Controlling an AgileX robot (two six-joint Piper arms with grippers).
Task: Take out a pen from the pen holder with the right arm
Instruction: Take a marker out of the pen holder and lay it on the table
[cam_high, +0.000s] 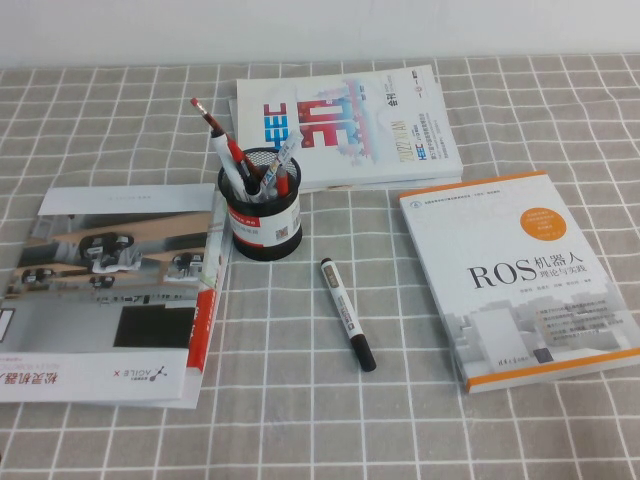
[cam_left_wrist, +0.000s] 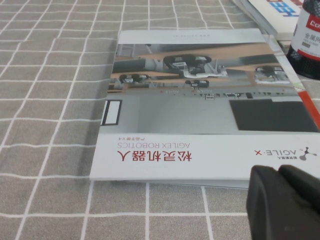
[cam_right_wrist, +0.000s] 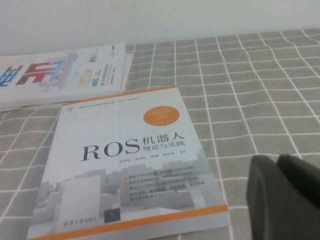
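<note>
Grey checked cloth (cam_high: 480, 430) covers the bench. Left of the pen holder (cam_high: 262, 222), close against it, lies an AgileX brochure (cam_high: 110, 290). Right of the holder, apart from it, lies a white-and-orange ROS book (cam_high: 515, 275). Behind the holder lies a colourful magazine (cam_high: 345, 125). The holder is black mesh and upright, with several pens (cam_high: 235, 160) standing tilted inside. One black marker (cam_high: 347, 313) lies flat on the cloth just in front of the holder. The right claw (cam_right_wrist: 278, 165) is closed and empty, well right of the holder beside the ROS book. The left claw (cam_left_wrist: 280, 175) hangs left of the holder at the brochure's near edge; its state cannot be told.
</note>
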